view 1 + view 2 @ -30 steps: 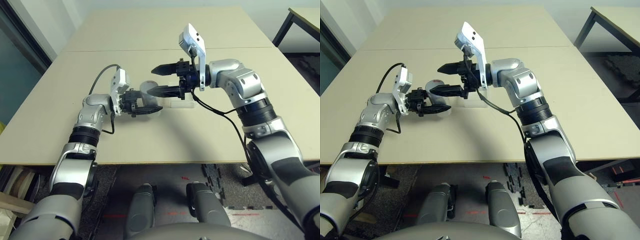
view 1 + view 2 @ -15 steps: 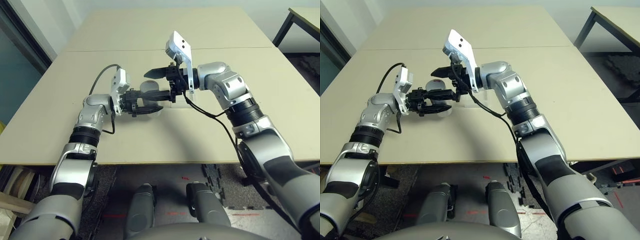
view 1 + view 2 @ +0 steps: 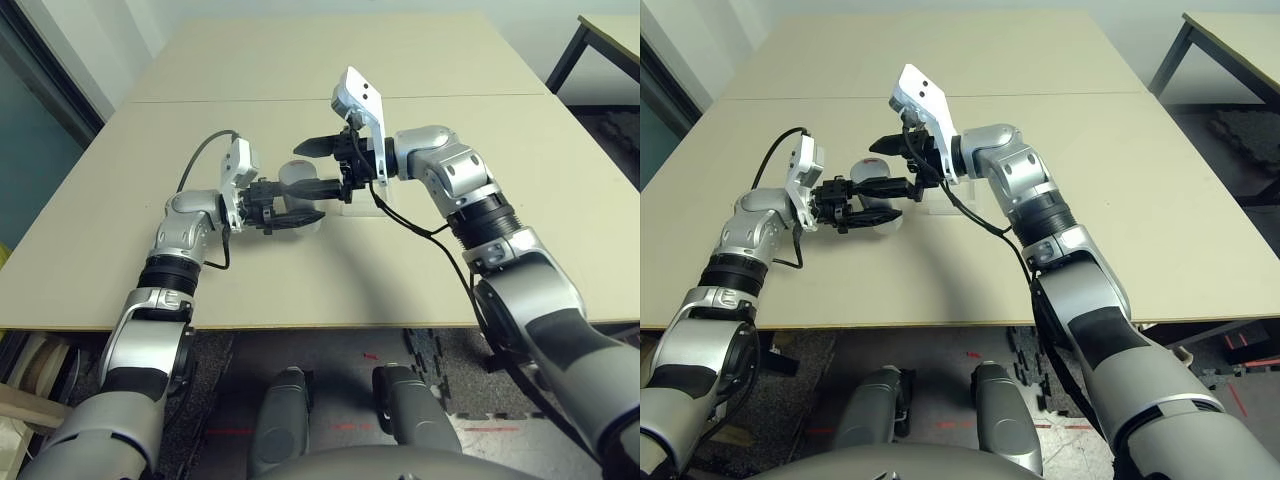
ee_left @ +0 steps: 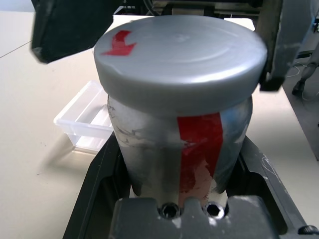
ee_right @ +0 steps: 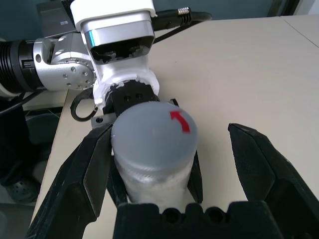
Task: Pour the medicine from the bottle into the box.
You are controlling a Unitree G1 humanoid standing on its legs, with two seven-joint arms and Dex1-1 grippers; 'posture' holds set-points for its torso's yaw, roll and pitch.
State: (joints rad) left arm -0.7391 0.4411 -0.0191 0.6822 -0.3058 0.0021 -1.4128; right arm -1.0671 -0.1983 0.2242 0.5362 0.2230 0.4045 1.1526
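While the left gripper (image 4: pixel 179 199) stays out of the question as clamped on the small silver-grey bottle with the red-and-white label (image 4: pixel 174 144), held above the beige worktop (image 3: pixel 420 260), its grey round cap (image 5: pixel 153 133) is not yet off, so uncapping looks like the step in hand. The right gripper (image 5: pixel 164 164) has its jaws spread wide on either side of the cap, not touching it; next it must close and twist. Just beside, the clear shallow plastic box (image 4: pixel 87 119) rests on the worktop. Any medicine is hidden inside the bottle.
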